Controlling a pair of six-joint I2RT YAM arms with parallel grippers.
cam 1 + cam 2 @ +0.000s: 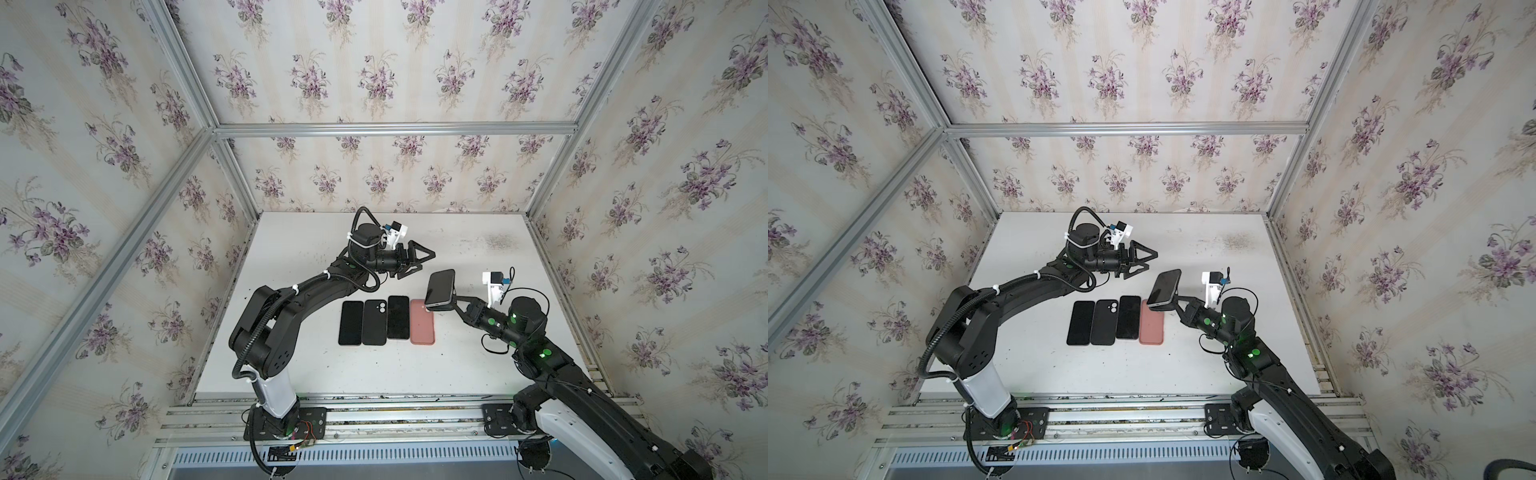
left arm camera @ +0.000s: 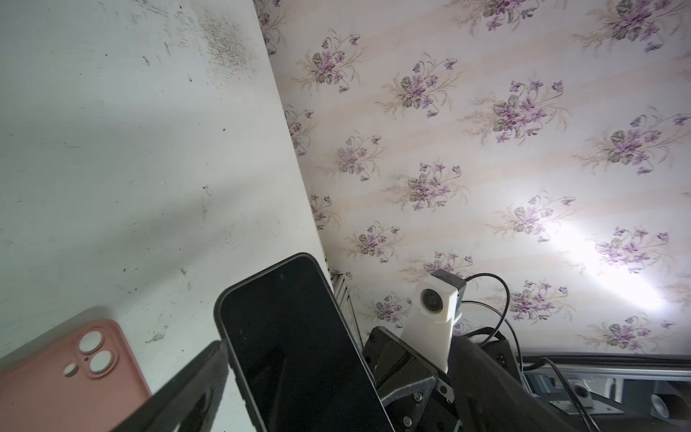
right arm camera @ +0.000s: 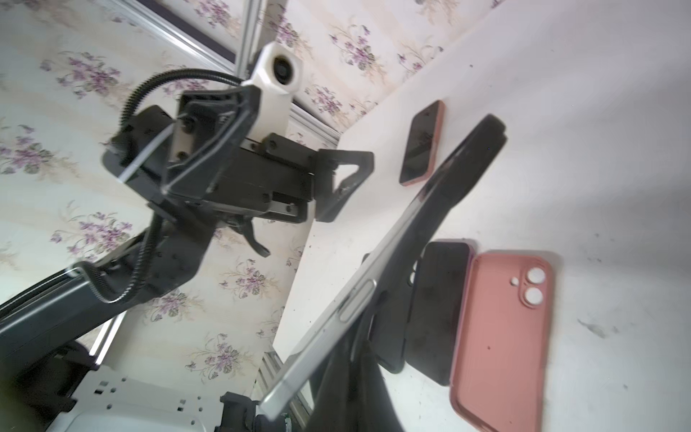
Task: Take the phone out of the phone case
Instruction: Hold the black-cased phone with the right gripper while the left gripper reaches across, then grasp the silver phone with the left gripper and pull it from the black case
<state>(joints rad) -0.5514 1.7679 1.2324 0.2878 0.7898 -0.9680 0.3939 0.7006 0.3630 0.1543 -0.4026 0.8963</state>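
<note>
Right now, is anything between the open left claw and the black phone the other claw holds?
Nothing visible. Only open air lies between the left gripper and the black phone raised in the right gripper.

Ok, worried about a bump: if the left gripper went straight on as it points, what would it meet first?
Probably the upper end of the phone that the right gripper holds up; depth is unclear, so the open left gripper might just miss it.
</note>
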